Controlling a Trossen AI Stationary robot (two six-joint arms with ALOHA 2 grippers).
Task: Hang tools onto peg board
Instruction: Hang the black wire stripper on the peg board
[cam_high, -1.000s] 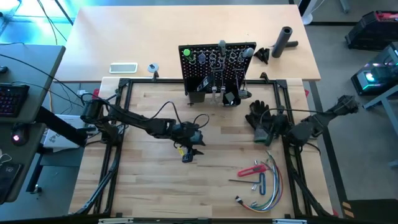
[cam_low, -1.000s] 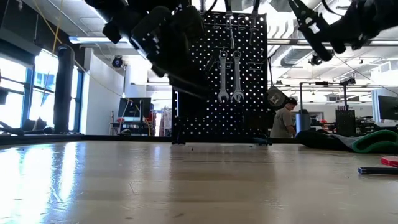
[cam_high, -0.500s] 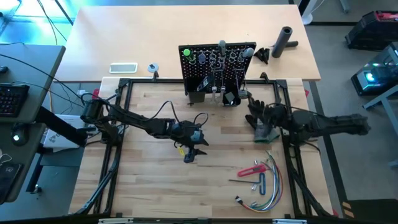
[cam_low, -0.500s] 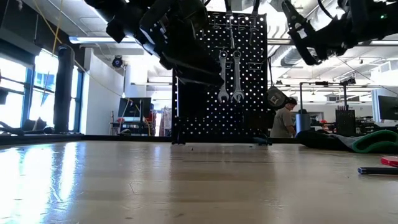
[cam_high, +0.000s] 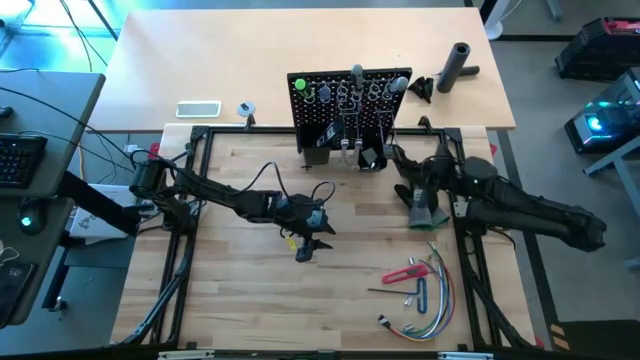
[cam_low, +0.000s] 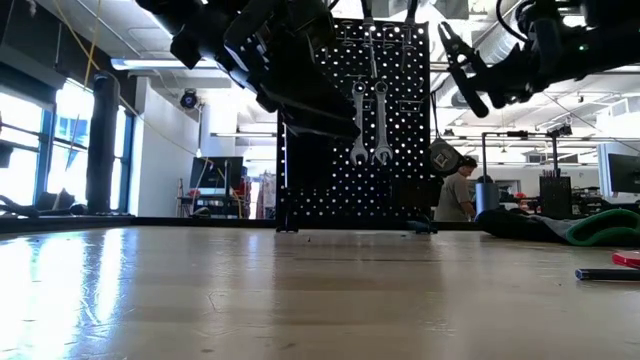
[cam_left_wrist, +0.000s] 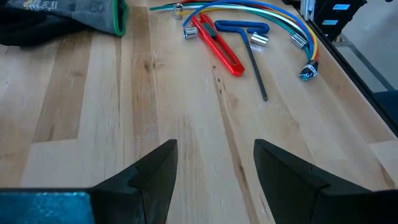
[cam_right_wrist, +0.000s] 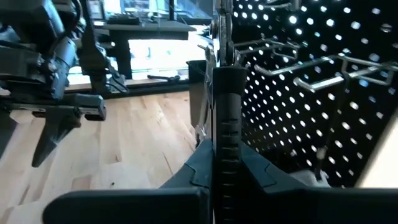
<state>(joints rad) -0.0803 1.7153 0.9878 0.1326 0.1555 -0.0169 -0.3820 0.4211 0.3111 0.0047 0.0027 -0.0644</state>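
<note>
We note the black upright perforated peg board (cam_high: 348, 108) at twelve o'clock on the table, already carrying two silver wrenches (cam_low: 369, 122) and several other hung tools. Left on the wood near five o'clock: a red-handled tool (cam_left_wrist: 217, 43) and a blue-handled T hex key (cam_left_wrist: 250, 44), beside the bundle of coloured wires (cam_high: 437, 296).

The right gripper (cam_high: 393, 155) hovers just beside the board's right edge, fingers pressed together; we cannot tell whether anything is pinched. The left gripper (cam_high: 313, 243), mid-table, stands well parted and empty.
</note>
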